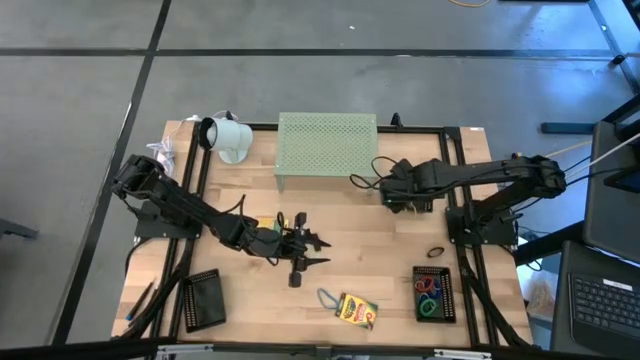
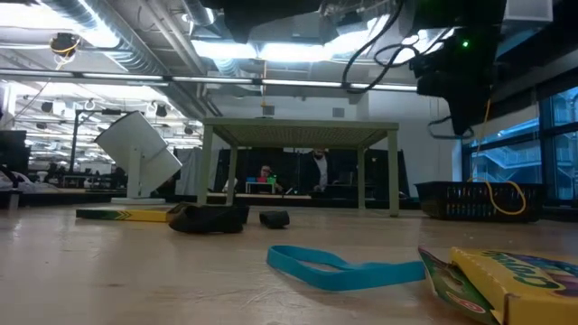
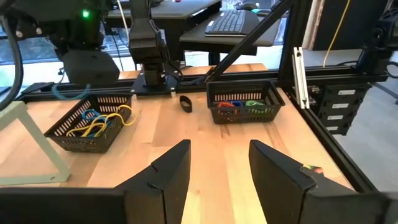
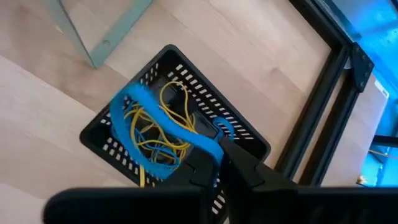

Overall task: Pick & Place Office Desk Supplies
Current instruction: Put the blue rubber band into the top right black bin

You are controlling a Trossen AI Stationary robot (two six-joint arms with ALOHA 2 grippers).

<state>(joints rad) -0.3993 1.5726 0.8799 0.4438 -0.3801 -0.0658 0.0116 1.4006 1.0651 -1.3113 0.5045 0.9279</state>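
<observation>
My right gripper (image 4: pixel 225 154) is shut on a blue rubber band (image 4: pixel 163 123) over a black basket (image 4: pixel 249 138) of yellow and blue bands, next to the pale green stand (image 1: pixel 327 143). In the high view it is just right of the stand. My left gripper (image 1: pixel 318 251) is open and empty at mid-table, above a small black clip (image 1: pixel 296 279); its spread fingers show in the left wrist view (image 3: pixel 217 158). A crayon box (image 1: pixel 355 310) and a blue band (image 1: pixel 328 297) lie flat near the front edge. A second crayon box (image 2: pixel 122 214) lies farther back. My right gripper pinches one end of the blue band's loop (image 4: pixel 211 144) between its two fingertips, coming from above. The band hangs slack below the fingers, and its far end (image 4: pixel 127 106) is in the air above the basket.
A black basket (image 1: pixel 433 293) with red, green and blue bands stands at the front right, and another black basket (image 1: pixel 203 298) at the front left. A dark loop (image 1: pixel 436 252) lies on the wood. The white lamp-like object (image 1: pixel 226 137) stands at the far left.
</observation>
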